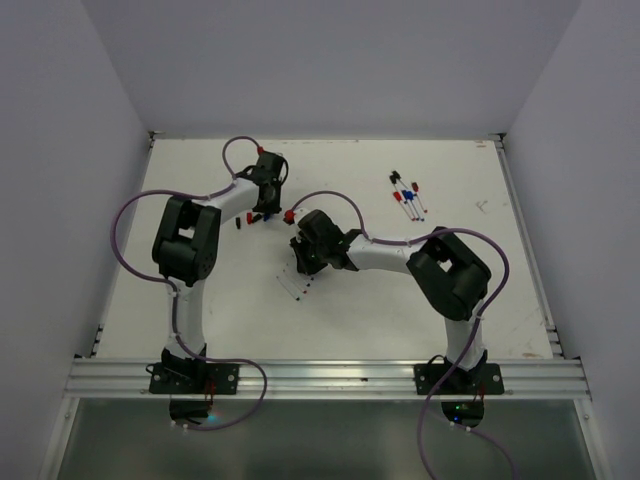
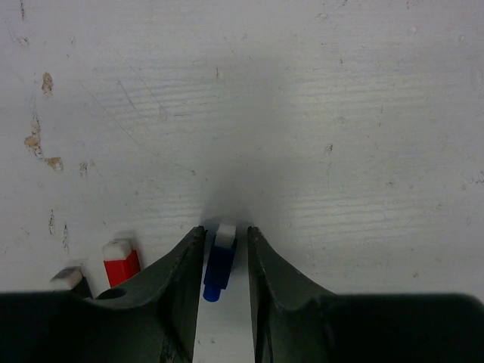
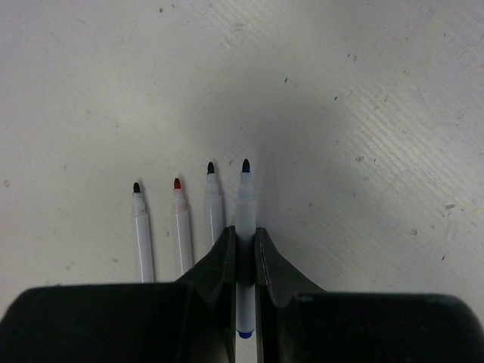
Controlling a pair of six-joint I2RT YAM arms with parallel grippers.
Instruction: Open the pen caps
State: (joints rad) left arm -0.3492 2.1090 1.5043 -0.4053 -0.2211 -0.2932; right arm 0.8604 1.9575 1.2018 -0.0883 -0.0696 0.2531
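In the left wrist view a blue pen cap [image 2: 219, 261] with a white end lies on the table between the fingers of my left gripper [image 2: 225, 231]. It rests by the left finger, with a gap to the right finger. The jaws are slightly open. A red cap [image 2: 121, 265] and a dark cap [image 2: 68, 277] lie just to the left. My right gripper [image 3: 243, 231] is shut on an uncapped blue-tipped pen [image 3: 245, 200], low over the table. Three uncapped pens [image 3: 181, 227] lie in a row beside it. In the top view the left gripper [image 1: 262, 208] is near the caps [image 1: 240, 222], and the right gripper [image 1: 302, 262] is over the pen row [image 1: 297, 287].
Several capped pens [image 1: 406, 193] with red, blue and black caps lie at the back right of the white table [image 1: 400, 310]. Both arms reach toward the table's middle, their wrists close together. White walls enclose the table's left, back and right sides.
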